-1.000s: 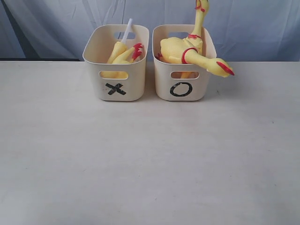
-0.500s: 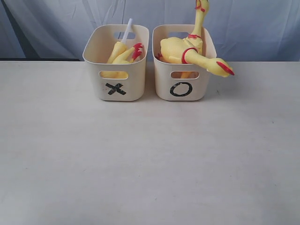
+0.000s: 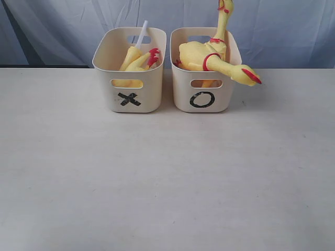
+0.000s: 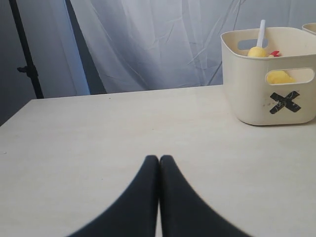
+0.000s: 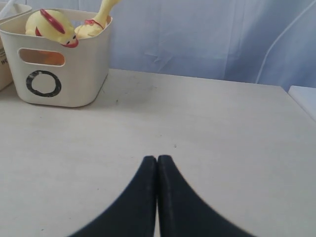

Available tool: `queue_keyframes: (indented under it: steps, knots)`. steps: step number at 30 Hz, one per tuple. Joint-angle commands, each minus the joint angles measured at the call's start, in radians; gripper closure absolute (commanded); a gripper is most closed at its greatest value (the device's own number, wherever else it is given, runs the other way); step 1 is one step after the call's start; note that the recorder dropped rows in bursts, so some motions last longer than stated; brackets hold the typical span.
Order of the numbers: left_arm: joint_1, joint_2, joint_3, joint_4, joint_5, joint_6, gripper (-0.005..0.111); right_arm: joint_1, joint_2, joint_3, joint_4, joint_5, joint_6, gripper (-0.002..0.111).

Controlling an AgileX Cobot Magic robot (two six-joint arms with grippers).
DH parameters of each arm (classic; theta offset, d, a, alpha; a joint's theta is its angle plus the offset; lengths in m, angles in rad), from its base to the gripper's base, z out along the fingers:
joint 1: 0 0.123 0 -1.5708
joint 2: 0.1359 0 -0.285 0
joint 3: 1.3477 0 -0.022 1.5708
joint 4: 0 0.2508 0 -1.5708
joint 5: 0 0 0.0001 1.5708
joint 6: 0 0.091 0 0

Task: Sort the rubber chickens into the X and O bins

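The cream X bin (image 3: pixel 131 94) stands at the back left of the table and holds a headless yellow chicken body (image 3: pixel 137 60) with red feet and a white tube (image 3: pixel 142 32) sticking up. Beside it the O bin (image 3: pixel 203 97) holds at least two rubber chickens (image 3: pixel 201 55); one neck rises above the rim and one head (image 3: pixel 238 72) hangs over the right side. The left wrist view shows the X bin (image 4: pixel 269 98) far from my left gripper (image 4: pixel 159 159), shut and empty. My right gripper (image 5: pixel 157 158) is shut and empty too, well short of the O bin (image 5: pixel 74 79). Neither gripper shows in the exterior view.
A pale tabletop (image 3: pixel 167 178) spreads in front of the bins. A draped blue-white curtain (image 3: pixel 282 31) hangs behind the table. A dark stand (image 4: pixel 27 54) is off the table's far edge in the left wrist view.
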Motion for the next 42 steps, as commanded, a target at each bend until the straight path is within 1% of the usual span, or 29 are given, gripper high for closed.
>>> queue_keyframes:
  steps: [1,4,29,38,42]
  knots:
    - [0.002,-0.005,0.003,-0.008,0.001,0.001,0.107,-0.006,-0.006,0.002,-0.009,0.016,-0.008,0.108]
    - [0.002,-0.005,0.003,-0.008,0.003,0.001,0.107,-0.006,-0.006,0.002,-0.009,0.074,-0.010,0.108]
    - [0.002,-0.005,0.003,-0.008,0.005,0.001,0.107,-0.006,-0.006,0.002,-0.009,0.075,-0.012,0.108]
    - [0.002,-0.005,0.003,0.013,0.005,0.001,0.107,-0.006,-0.006,0.002,-0.009,0.075,-0.012,0.108]
    - [0.002,-0.005,0.003,0.013,0.005,0.001,0.107,0.014,-0.006,0.002,-0.009,0.075,-0.012,0.108]
